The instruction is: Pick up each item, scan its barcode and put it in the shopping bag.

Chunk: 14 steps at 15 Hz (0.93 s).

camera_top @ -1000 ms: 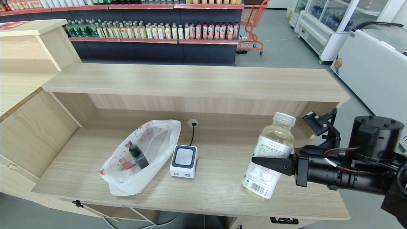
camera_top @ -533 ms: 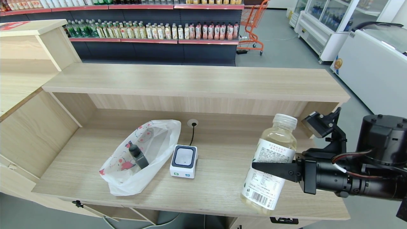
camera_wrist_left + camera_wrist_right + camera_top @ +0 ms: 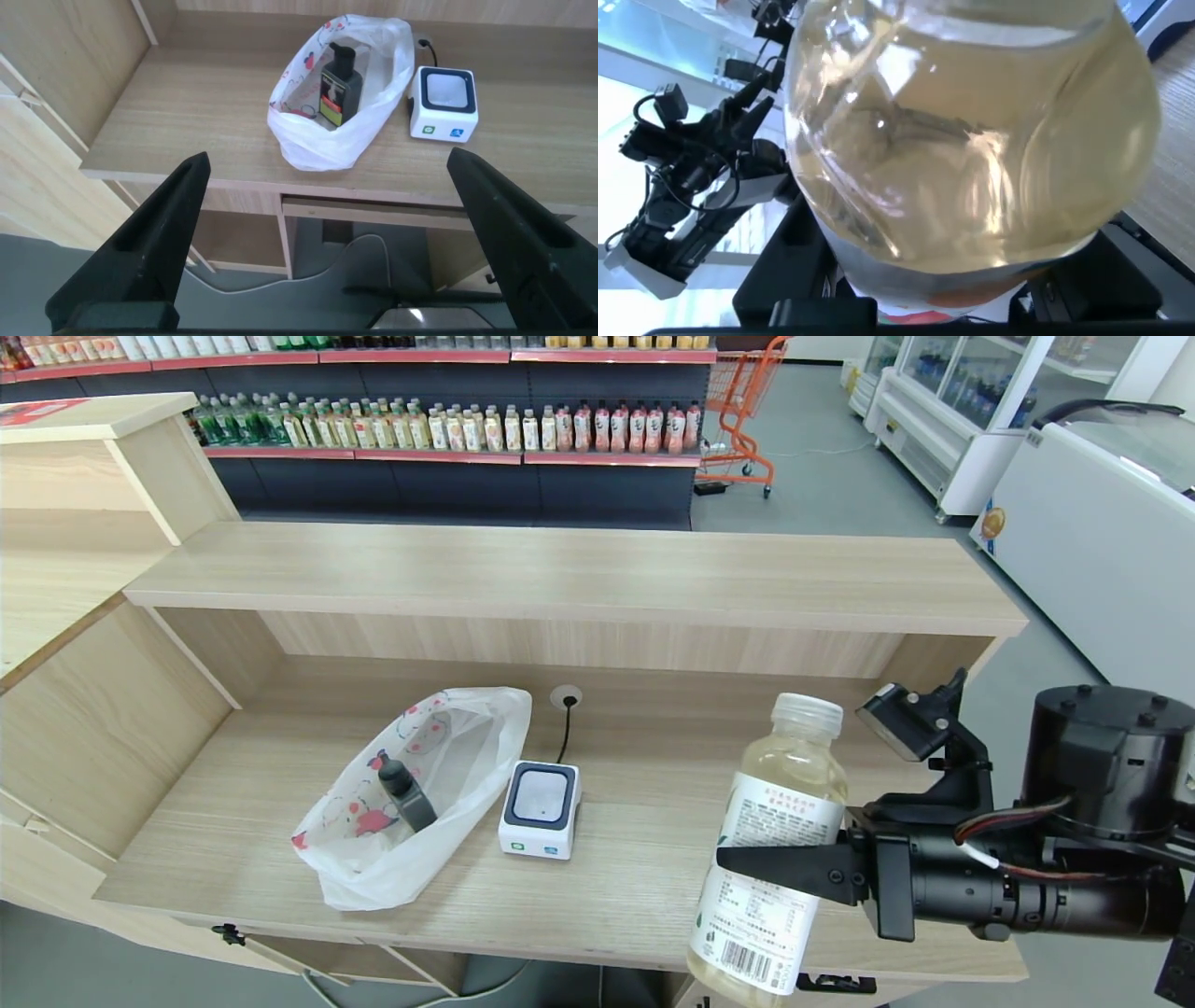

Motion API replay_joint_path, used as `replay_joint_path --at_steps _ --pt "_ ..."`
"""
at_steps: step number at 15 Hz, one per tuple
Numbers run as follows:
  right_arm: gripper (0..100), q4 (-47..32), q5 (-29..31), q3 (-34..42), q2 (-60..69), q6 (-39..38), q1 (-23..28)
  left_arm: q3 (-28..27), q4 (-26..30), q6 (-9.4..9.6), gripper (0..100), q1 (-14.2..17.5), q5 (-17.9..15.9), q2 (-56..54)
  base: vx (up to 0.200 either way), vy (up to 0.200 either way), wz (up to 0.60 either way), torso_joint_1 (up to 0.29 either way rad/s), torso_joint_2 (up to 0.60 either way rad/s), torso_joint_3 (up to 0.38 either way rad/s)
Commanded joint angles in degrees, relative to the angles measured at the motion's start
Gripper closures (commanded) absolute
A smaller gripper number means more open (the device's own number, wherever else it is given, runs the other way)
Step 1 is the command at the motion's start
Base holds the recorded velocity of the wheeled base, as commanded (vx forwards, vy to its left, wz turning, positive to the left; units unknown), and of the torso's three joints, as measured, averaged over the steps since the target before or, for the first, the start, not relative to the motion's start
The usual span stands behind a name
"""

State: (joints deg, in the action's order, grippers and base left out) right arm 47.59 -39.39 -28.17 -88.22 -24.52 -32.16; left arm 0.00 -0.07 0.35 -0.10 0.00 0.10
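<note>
**Full drink bottle held at its waist**

The right gripper is clamped across the label of a clear plastic drink bottle. It holds the bottle nearly upright over the counter's near right edge, well apart from the scanner and the shopping bag. The bottle is filled with pale liquid, so it is probably fairly heavy, with smooth walls that give under pressure. The labelled middle looks like the safest hold. The barcode sits low on the label. The left gripper is spread wide, holding nothing.

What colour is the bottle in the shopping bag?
Black bottle; clearest in the left wrist view.
</note>
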Motion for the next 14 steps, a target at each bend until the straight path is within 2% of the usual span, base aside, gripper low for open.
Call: replay_joint_path --at_steps 1,4,14 --pt "100 -1.1 -0.2 -0.1 0.0 0.0 -0.1 0.0 0.0 0.0 0 0.0 0.0 0.1 0.0 0.0 0.0 0.0 0.0 0.0" --pt "100 -5.1 -0.2 -1.3 1.0 -0.5 0.0 0.0 0.0 0.0 0 0.0 0.0 0.1 0.0 0.0 0.0 0.0 0.0 0.0" --pt "100 -5.1 -0.1 -1.2 2.2 -1.1 -0.4 0.0 0.0 0.0 0 0.0 0.0 0.0 0.0 0.0 0.0 0.0 0.0 0.0"
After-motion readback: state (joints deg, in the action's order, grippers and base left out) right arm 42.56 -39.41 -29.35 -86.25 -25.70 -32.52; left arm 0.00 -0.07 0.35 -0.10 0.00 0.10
